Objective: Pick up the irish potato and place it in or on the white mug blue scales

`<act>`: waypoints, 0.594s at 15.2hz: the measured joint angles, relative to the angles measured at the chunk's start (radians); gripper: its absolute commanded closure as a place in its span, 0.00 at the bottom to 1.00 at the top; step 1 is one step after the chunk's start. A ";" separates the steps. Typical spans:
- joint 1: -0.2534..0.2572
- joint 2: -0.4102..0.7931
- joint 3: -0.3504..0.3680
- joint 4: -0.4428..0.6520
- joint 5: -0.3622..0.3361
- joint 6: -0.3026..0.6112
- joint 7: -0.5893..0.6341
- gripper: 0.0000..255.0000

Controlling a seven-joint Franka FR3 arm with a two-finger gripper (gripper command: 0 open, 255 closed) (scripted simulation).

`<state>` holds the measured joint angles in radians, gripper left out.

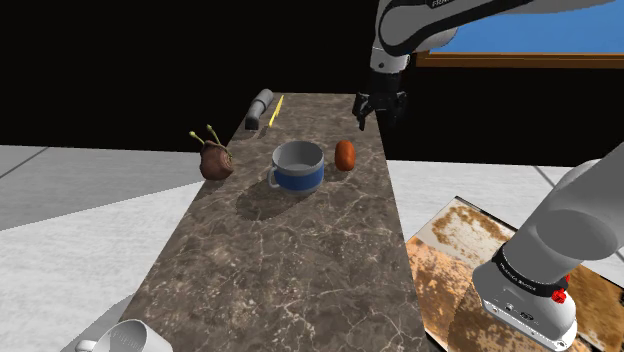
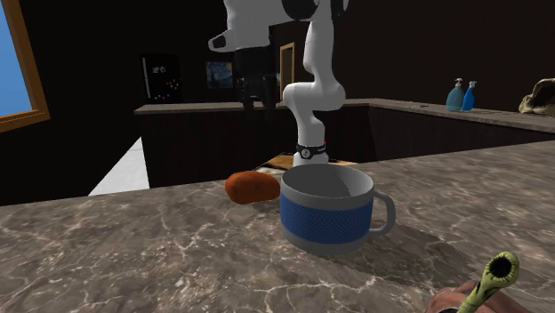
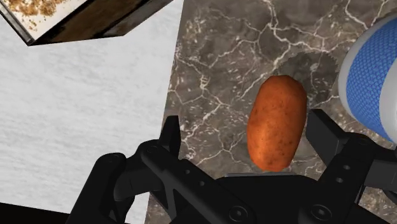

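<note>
Orange-brown potato (image 1: 345, 154): lies on dark veined counter (image 1: 290, 260), just beside mug (image 1: 298, 167) on shoulder view's right, not touching it; close to counter's edge on that side.
Mug: grey inside, blue scaled band, upright, nothing in it; handle twd shoulder view's left.
Gripper (image 3: 245, 130): spread wide, holding nothing; fingers (image 3: 170, 133) clear of potato.
Key relation: seen along gripper, potato sits below & btwn the fingers, off-centre twd the finger on mug's side. Long axis runs roughly crosswise to the line btwn fingertips, slight tilt, so jaws would close on its narrow width.
Height: in shoulder view gripper hangs well above counter, a bit past potato twd far end; no contact.
Arm (image 1: 590, 215) pose: comes in from shoulder view's lower right, arcs high, wrist pointing down over counter's edge.
Step (judged): approach / pre-grasp; nothing lifted yet.
Next needs (judged): small shift twd mug side to centre, then straight descent; mug wall is near that finger.
Risk (judged): rounded potato may roll if one finger touches first.
</note>
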<state>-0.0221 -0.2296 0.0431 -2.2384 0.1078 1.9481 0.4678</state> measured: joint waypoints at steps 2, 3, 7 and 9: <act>-0.002 0.067 0.006 0.026 0.010 0.042 0.047 0.00; -0.003 0.107 0.008 0.050 0.013 0.061 0.070 0.00; -0.008 0.254 0.008 0.151 0.025 0.110 0.155 0.00; -0.009 0.330 0.005 0.202 0.031 0.137 0.196 0.00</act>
<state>-0.0316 0.1001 0.0482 -2.0362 0.1390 2.0849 0.6640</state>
